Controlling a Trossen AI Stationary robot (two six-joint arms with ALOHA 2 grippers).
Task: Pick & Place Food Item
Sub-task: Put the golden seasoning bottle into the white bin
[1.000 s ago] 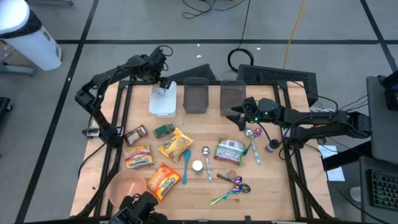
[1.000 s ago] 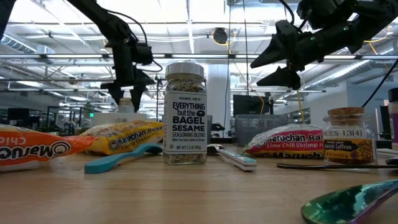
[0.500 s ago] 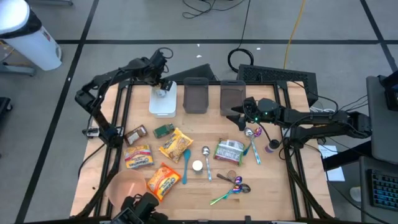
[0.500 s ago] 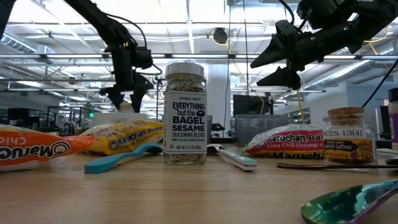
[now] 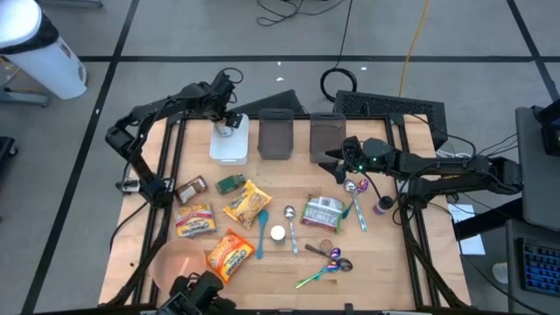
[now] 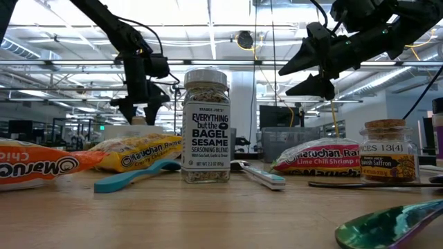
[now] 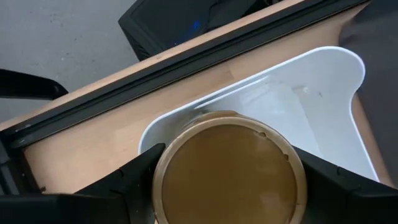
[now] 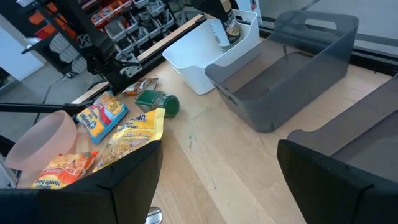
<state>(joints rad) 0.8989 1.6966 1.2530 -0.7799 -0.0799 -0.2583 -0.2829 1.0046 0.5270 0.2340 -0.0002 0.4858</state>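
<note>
Toward the upper left of the high view, the left gripper jaws clasp a round-lidded jar inside the white bin. Rigid, probably glass, smooth-sided: grip its body squarely. The right gripper hangs released.

The jar with the tan lid is filling the left wrist view's lower part, its body running off the bottom edge, so its label is not showing. It is hiding much of the white bin floor. In the low view the bagel seasoning jar is covering the bins behind it, and the orange noodle packet is being cut by the frame's side. The small jar by the right arm is reading too small to tell
</note>
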